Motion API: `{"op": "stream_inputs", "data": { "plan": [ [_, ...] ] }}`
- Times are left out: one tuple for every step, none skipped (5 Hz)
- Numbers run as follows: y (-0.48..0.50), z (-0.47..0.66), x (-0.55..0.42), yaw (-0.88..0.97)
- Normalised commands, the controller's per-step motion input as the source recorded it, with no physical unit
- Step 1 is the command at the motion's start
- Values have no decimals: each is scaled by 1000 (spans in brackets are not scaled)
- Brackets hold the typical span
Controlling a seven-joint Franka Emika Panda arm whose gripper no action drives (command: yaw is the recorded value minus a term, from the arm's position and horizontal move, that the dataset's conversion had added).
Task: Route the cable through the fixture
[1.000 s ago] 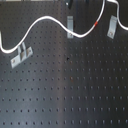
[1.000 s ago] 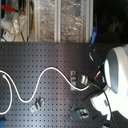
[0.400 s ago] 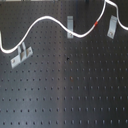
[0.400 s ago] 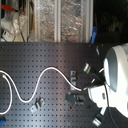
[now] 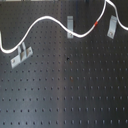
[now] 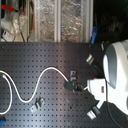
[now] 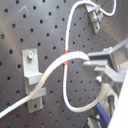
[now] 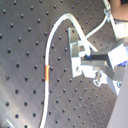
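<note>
The white cable [image 5: 45, 20] runs in waves across the black pegboard, with its red band [image 5: 96, 22] between two grey clips. The fixture [image 5: 112, 26], a slim slanted clip, stands just right of the band in the first exterior view. My gripper does not show in that view. In the second exterior view my gripper [image 6: 74, 86] sits at the cable's [image 6: 50, 70] right end, beside a small clip [image 6: 74, 76]. In both wrist views the gripper [image 7: 90, 60] [image 8: 88, 59] is shut on the cable [image 7: 50, 75] [image 8: 52, 37], close to a grey clip [image 7: 31, 75] [image 8: 75, 55].
A two-pronged bracket [image 5: 20, 55] stands at the first exterior view's left and a short upright clip [image 5: 70, 25] in its middle. More clips [image 6: 91, 59] [image 6: 93, 112] lie near the white arm [image 6: 117, 70]. Clutter and bins [image 6: 60, 20] line the far edge.
In the second exterior view the gripper has shifted a little up and left with the cable's end. The cable in the first exterior view has barely moved.
</note>
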Motion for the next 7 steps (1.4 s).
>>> {"op": "stream_inputs", "data": {
  "plan": [
    [142,-92,-165,471],
    [-57,0,-4,0],
    [-464,297,12,51],
    [-513,303,24,111],
    [-284,127,-33,0],
    [-88,41,-244,0],
    [31,19,-356,0]
  ]
}}
